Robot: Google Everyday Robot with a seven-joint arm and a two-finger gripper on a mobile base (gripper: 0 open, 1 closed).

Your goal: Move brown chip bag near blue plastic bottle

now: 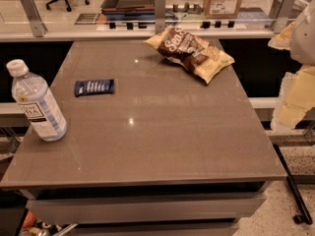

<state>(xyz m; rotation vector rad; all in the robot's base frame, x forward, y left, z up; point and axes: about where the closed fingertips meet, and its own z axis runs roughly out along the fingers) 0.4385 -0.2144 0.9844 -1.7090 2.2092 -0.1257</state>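
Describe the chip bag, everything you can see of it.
The chip bag is a crinkly, glossy pouch, dark brown in the middle with white script lettering that starts "Sea", and cream-yellow at both ends. It looks puffed and unopened. It lies flat and diagonal near the far right corner of the table, with one end by the far edge. Only the table touches it. The tool is off the table's right side, apart from the bag.
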